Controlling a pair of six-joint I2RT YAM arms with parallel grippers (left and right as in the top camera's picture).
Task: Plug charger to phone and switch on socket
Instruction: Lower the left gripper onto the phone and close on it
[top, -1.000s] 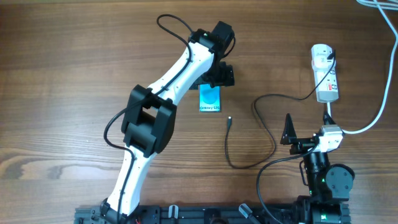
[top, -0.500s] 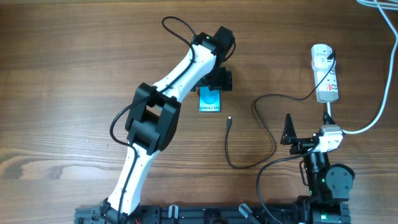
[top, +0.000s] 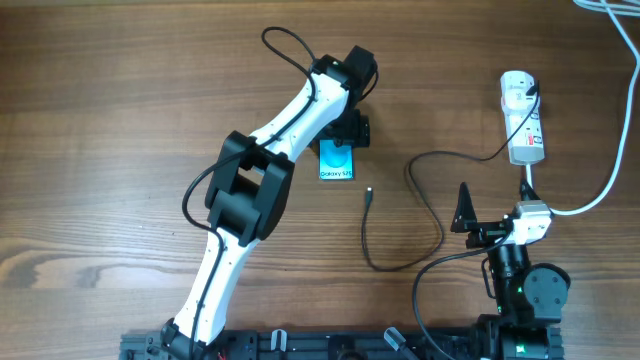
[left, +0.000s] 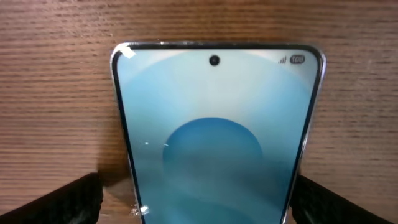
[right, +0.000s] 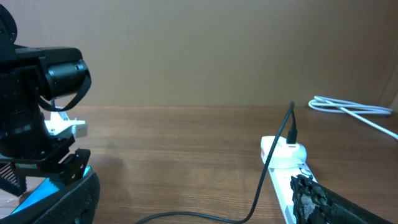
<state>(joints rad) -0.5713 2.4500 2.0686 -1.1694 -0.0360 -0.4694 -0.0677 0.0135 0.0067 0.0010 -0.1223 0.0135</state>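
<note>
The phone (top: 338, 162) lies flat on the wooden table with its turquoise screen up and fills the left wrist view (left: 214, 137). My left gripper (top: 350, 131) is open over the phone's far end, with a black finger (left: 62, 202) on each side of it. The charger (top: 430, 215), a thin black cable, is plugged into the white socket (top: 523, 120) and loops down across the table. Its tip (top: 369, 195) lies loose just right of the phone's near end. My right gripper (top: 495, 205) is open near the socket's near end, with nothing in it. In the right wrist view the socket (right: 286, 162) sits by my right finger (right: 336, 202).
A thick pale cable (top: 612, 180) runs from the socket along the table's right edge and lies at the far right (right: 348, 109). The left arm (top: 250, 180) stretches diagonally over the table's middle. The right arm's base (top: 525, 290) sits at the front right.
The left arm's elbow has swung slightly right and its gripper has settled a little closer over the phone's far end. The right arm, charger and socket have not moved.
</note>
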